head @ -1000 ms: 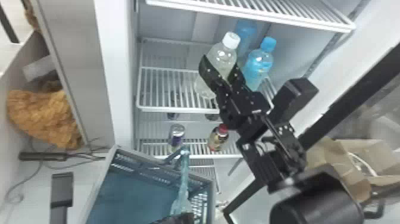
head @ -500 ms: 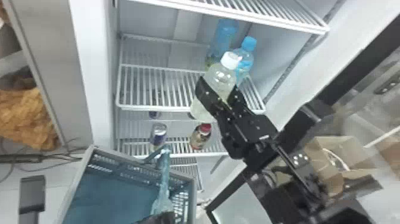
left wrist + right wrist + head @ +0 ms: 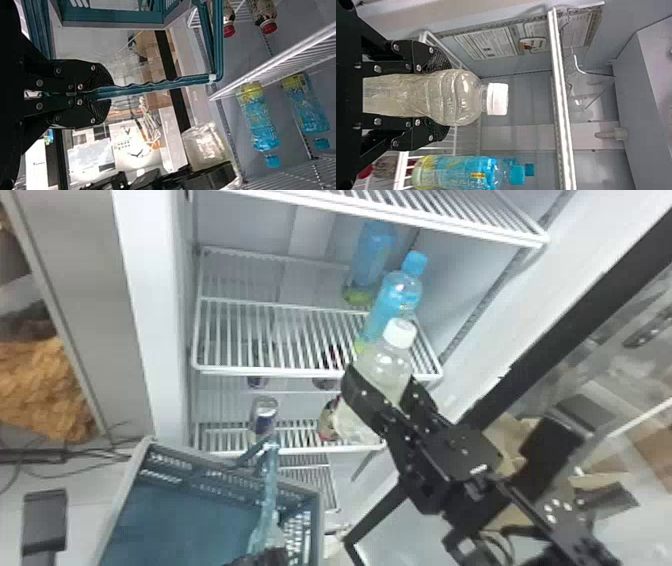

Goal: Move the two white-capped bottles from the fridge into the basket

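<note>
In the head view my right gripper (image 3: 382, 392) is shut on the white-capped bottle (image 3: 385, 365), held slightly tilted in front of the fridge shelf. The right wrist view has the bottle (image 3: 451, 95) between both fingers of my right gripper (image 3: 441, 97), white cap free. My left gripper (image 3: 260, 557) is at the head view's bottom edge, by the teal basket (image 3: 315, 510). In the left wrist view my left gripper (image 3: 105, 94) is shut on the basket's handle (image 3: 158, 85).
Two blue-capped bottles (image 3: 395, 297) stand on the middle fridge shelf (image 3: 310, 372), behind the held bottle. A can (image 3: 263, 415) and a red-capped bottle (image 3: 327, 420) are on the shelf below. The fridge's side wall (image 3: 145, 315) rises left of the shelves.
The right gripper has drawn the white-capped bottle lower and toward the robot, away from the blue-capped bottles. The head view has shifted somewhat. The left gripper still holds the handle.
</note>
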You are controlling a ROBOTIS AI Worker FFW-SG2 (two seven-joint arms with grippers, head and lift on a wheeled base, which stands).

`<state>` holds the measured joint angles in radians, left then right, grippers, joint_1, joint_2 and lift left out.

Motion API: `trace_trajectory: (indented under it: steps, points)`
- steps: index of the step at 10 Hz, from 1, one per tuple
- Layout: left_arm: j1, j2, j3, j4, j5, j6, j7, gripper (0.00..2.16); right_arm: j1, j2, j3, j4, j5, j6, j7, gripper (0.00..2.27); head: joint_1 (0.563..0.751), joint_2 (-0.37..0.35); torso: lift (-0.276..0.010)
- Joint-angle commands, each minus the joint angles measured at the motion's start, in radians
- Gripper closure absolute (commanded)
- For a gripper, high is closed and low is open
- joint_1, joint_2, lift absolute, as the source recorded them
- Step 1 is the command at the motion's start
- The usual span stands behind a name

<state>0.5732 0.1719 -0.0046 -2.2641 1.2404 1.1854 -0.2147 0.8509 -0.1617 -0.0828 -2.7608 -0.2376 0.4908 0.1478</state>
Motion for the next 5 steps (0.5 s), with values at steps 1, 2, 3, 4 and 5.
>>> trace_trajectory:
  steps: [1, 2, 3, 4, 5]
  points:
    - [0.004, 0.000, 0.007, 0.000, -0.002, 0.000, 0.000, 1.19, 0.055, 0.001, -0.011, -0.051, 0.000, 0.054, 0.007, 0.89, 0.695, -0.350, 0.000]
    - [0.004, 0.001, 0.007, 0.000, -0.002, 0.002, 0.000, 1.19, 0.092, 0.004, -0.029, -0.083, -0.002, 0.110, 0.019, 0.89, 0.695, -0.350, 0.000]
    - [0.004, 0.001, 0.007, 0.000, -0.002, 0.005, 0.001, 1.19, 0.126, 0.005, -0.049, -0.122, -0.004, 0.189, 0.035, 0.89, 0.695, -0.350, 0.000]
    - [0.004, 0.001, 0.009, 0.000, -0.002, 0.005, 0.001, 1.19, 0.141, 0.005, -0.063, -0.144, 0.010, 0.258, 0.052, 0.89, 0.695, -0.350, 0.000]
    - [0.004, 0.000, 0.009, 0.000, -0.004, 0.005, 0.001, 1.19, 0.138, 0.007, -0.075, -0.137, 0.006, 0.295, 0.076, 0.89, 0.695, -0.350, 0.000]
